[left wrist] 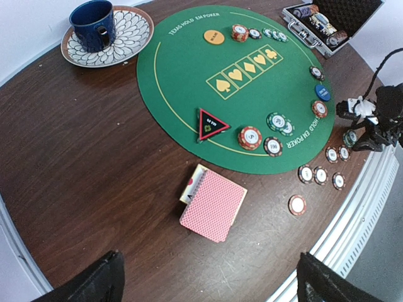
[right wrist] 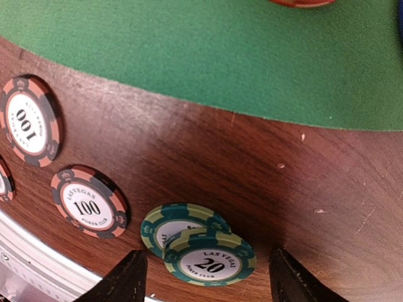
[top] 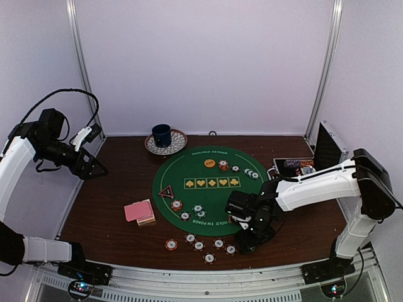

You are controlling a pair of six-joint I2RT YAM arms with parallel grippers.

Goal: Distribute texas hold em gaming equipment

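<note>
My right gripper [top: 248, 243] hangs low over the table's front edge, open, its fingers [right wrist: 123, 280] on either side of two overlapping green "20" chips [right wrist: 210, 258] without touching them. My left gripper [top: 97, 171] is open and empty, raised at the far left, above and to the near left of the pink-backed card deck [left wrist: 213, 204], which also shows in the top view [top: 139, 211]. The black triangle marker [left wrist: 212, 124], an orange disc [left wrist: 214, 37], a blue disc [left wrist: 323, 92] and several chips lie on the green mat [left wrist: 182, 69].
Several chips [top: 199, 245] lie on the wood before the mat, two "100" chips [right wrist: 88, 202] left of my right gripper. A blue cup on a saucer [top: 162, 134] stands at the back. The open black case [top: 327, 148] sits at the right. A metal rail [top: 208, 277] edges the front.
</note>
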